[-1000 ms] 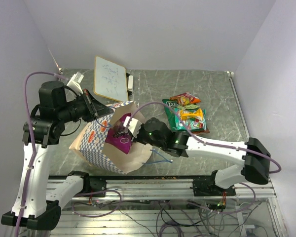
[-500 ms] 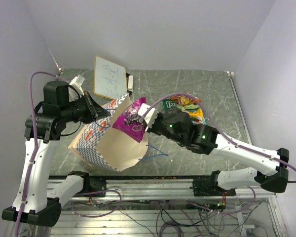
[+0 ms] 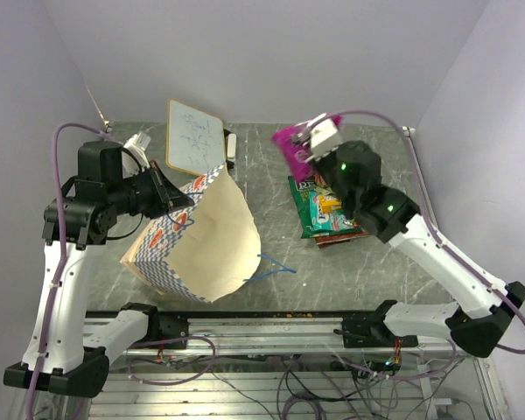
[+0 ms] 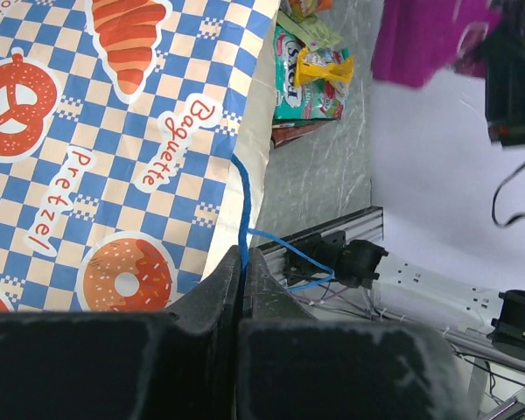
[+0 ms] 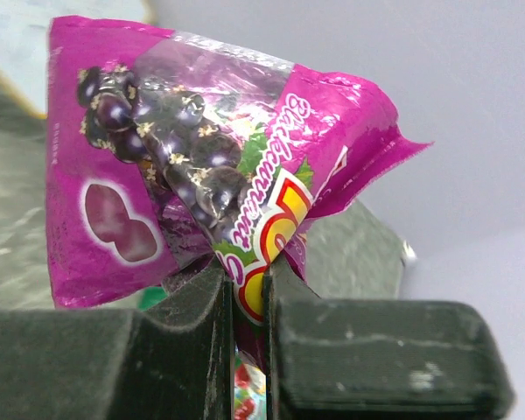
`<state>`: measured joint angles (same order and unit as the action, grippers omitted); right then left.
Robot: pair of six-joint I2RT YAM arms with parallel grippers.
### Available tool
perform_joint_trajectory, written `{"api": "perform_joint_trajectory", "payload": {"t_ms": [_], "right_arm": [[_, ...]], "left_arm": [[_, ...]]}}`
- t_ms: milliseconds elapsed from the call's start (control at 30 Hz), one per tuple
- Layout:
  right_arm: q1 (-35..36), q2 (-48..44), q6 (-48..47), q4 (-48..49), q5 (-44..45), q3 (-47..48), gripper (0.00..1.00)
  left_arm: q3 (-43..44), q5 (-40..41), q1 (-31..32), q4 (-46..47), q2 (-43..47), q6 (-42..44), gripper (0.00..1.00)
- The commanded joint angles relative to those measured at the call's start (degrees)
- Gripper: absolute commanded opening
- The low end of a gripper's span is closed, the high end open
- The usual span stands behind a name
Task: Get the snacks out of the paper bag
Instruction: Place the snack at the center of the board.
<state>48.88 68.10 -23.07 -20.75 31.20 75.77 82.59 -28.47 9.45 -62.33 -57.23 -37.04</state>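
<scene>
I see my left gripper [image 4: 243, 282] closed tight on the blue cord handle of the paper bag [image 4: 114, 166]. My right gripper [image 5: 249, 302] is closed on the magenta packet [image 5: 157, 175].

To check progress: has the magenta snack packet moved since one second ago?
Yes. The magenta packet, pinched by the right gripper, left the paper bag and went right and farther back, now behind the snack pile.
</scene>
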Motion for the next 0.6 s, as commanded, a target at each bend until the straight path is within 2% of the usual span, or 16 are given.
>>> {"api": "perform_joint_trajectory", "payload": {"t_ms": [0, 167, 333, 567], "right_arm": [[-11.1, 1.2, 6.3, 4.4, -2.6, 2.9, 0.0], [-22.6, 7.1, 14.1, -3.9, -12.6, 5.7, 0.0], [-30.4, 10.1, 17.6, -8.7, -21.7, 5.2, 0.0], [-35.4, 17.3, 18.1, -15.9, -27.1, 7.8, 0.0]], "left_arm": [[2.8, -1.1, 0.3, 0.2, -0.2, 1.4, 0.07], [3.0, -6.0, 0.3, 3.9, -0.3, 0.9, 0.07], [5.9, -11.3, 0.3, 9.3, -2.9, -0.1, 0.07], [12.6, -13.4, 0.3, 5.5, -8.0, 5.5, 0.07]]}}
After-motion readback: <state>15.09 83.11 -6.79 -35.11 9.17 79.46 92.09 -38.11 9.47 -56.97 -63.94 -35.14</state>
